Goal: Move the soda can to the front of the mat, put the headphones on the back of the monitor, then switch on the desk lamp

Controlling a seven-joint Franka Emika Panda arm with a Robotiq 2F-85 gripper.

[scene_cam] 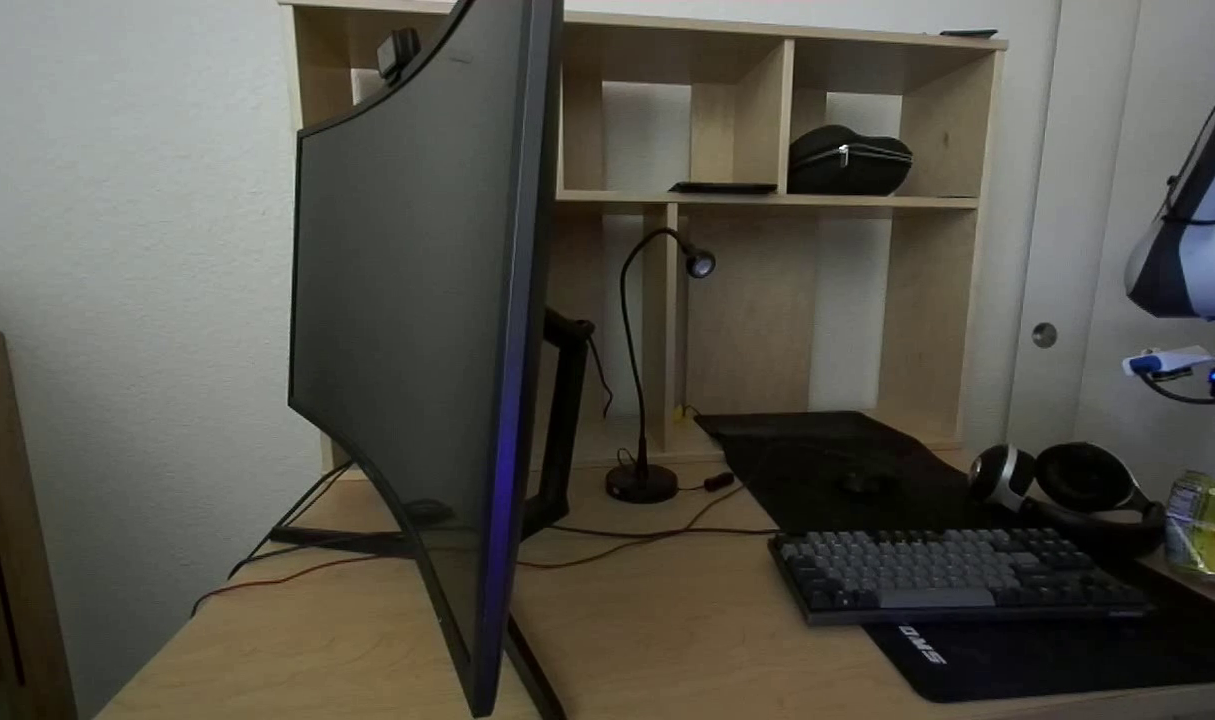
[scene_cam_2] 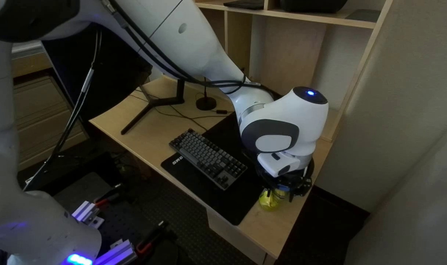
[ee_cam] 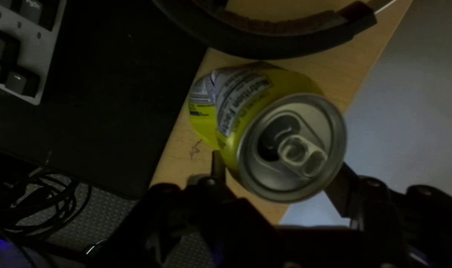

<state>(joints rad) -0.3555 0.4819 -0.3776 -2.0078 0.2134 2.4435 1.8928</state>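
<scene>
A black zippered case sits in the wooden hutch behind the keyboard.

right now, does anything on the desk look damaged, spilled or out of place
Yes: the can between the fingers looks damaged. In the wrist view, its side is creased and pushed in, so the body looks bent rather than straight. I see no spill around it.

Pale wood shelf unit is sitting at the back of the desk, plain whitish wall is showing behind it, dark carpet is running below, brown wooden furniture is peeking in at the edge, and it's all looking kinda dim.
</scene>
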